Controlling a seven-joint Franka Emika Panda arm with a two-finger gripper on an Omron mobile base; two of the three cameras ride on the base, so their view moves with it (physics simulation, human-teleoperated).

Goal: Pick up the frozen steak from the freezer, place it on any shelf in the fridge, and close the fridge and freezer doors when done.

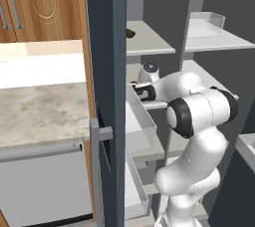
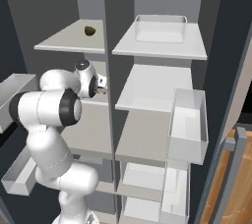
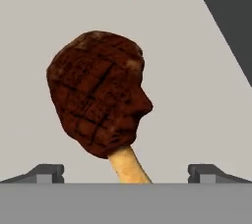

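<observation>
In the hand view the frozen steak (image 3: pixel 98 93), a dark red-brown lump with a pale bone end toward me, lies on a light grey freezer shelf (image 3: pixel 197 120). My gripper (image 3: pixel 127 174) is open, its two fingertips (image 3: pixel 49 173) wide apart at either side of the bone end and not touching the meat. From the base views, the arm reaches into the freezer (image 1: pixel 149 47), the left half of the unit, with the hand (image 1: pixel 142 90) at the middle shelf (image 2: pixel 96 101). The fridge (image 2: pixel 157 2) on the right has a plain shelf (image 2: pixel 157 90). Both doors (image 1: pixel 104 71) (image 2: pixel 231 61) stand open.
A dark olive-brown lump (image 2: pixel 89 30) sits on the freezer's top shelf. A translucent-rimmed tray (image 2: pixel 160 29) occupies the fridge's top shelf. White door bins (image 2: pixel 187 129) (image 1: pixel 142 124) jut out near the arm. A marble counter (image 1: pixel 40 111) lies left of the freezer door.
</observation>
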